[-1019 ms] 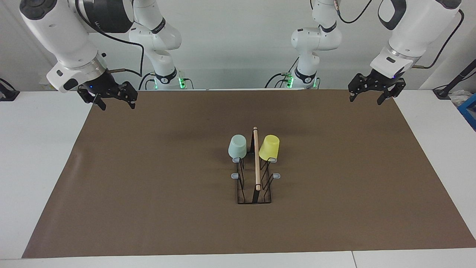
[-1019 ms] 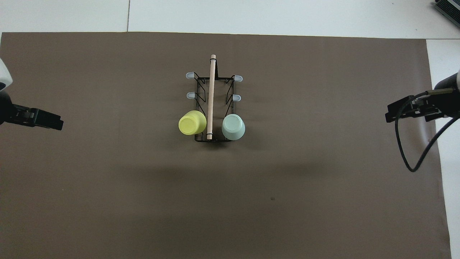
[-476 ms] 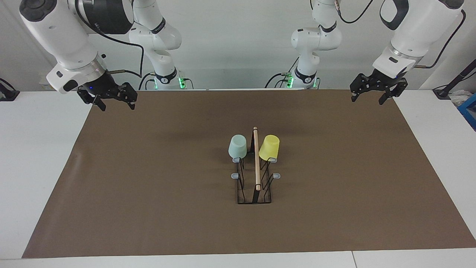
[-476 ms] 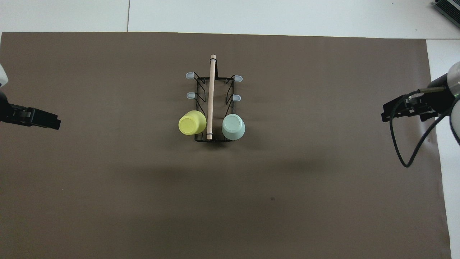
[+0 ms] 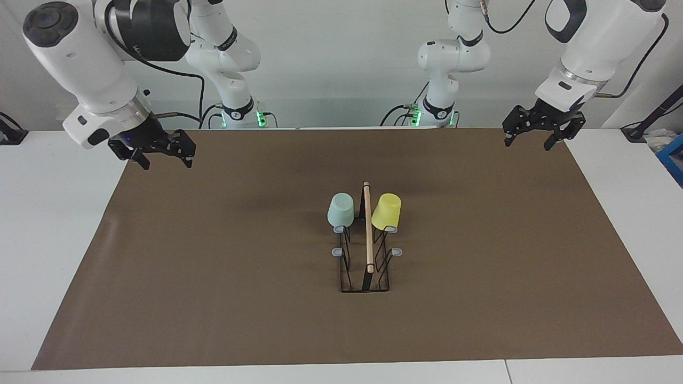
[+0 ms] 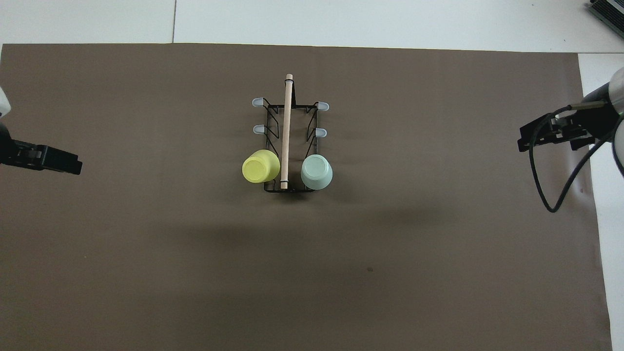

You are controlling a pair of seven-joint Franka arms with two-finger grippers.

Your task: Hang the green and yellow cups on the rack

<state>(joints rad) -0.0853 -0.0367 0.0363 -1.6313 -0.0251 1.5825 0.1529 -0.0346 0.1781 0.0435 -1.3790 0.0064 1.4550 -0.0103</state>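
Note:
The black wire rack with a wooden rod (image 5: 368,229) stands mid-mat; it also shows in the overhead view (image 6: 286,126). The mint green cup (image 5: 340,210) (image 6: 317,171) hangs upside down on the prong nearest the robots on the right arm's side. The yellow cup (image 5: 386,211) (image 6: 261,166) hangs upside down on the matching prong on the left arm's side. My left gripper (image 5: 527,142) (image 6: 58,161) is open and empty, raised over the mat's edge at its own end. My right gripper (image 5: 166,161) (image 6: 536,139) is open and empty over the mat's edge at its end.
A brown mat (image 5: 213,277) covers most of the white table (image 5: 53,224). Several grey-tipped prongs (image 5: 396,251) on the rack carry nothing. A black cable (image 6: 546,185) loops down from the right arm's wrist.
Both grippers have drifted slightly, the right one a little away from the robots' bases. The cups and rack have not moved.

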